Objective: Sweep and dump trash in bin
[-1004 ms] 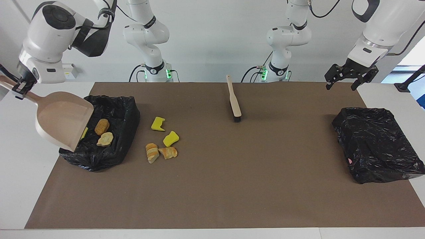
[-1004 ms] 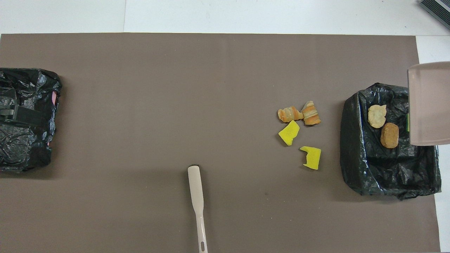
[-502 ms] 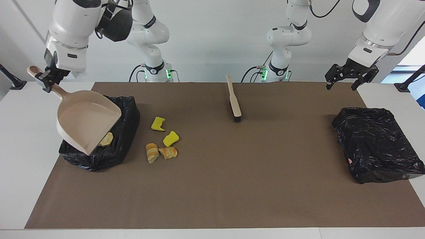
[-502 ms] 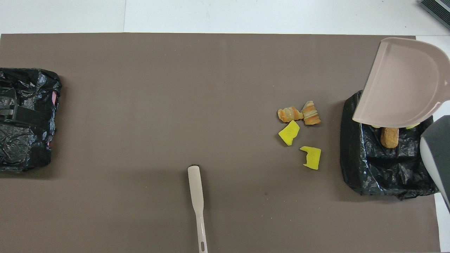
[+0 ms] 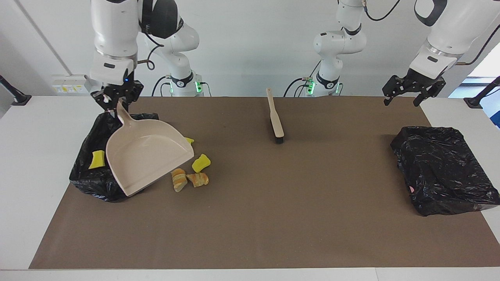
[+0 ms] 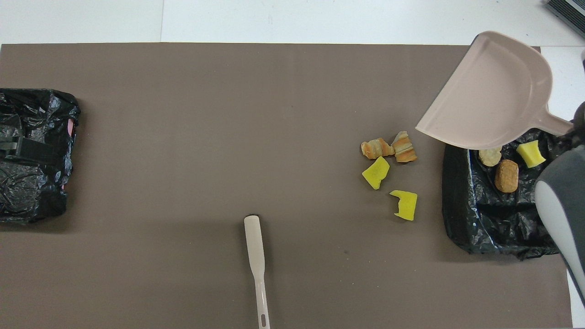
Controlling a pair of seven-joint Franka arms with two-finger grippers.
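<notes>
Plain white wall (image 5: 242, 43), white table (image 5: 23, 164) under a brown mat (image 5: 273, 210), bright window (image 5: 484, 66) at one edge.

Your right gripper (image 5: 116, 102) has swung the dustpan (image 5: 146, 158) away from the table's edge. A second ago the pan tipped down into the bin (image 5: 90, 177). Now it hangs over the bin's inner side and some trash on the mat. You can now see a yellow bit (image 5: 97, 159) in the bin.
</notes>
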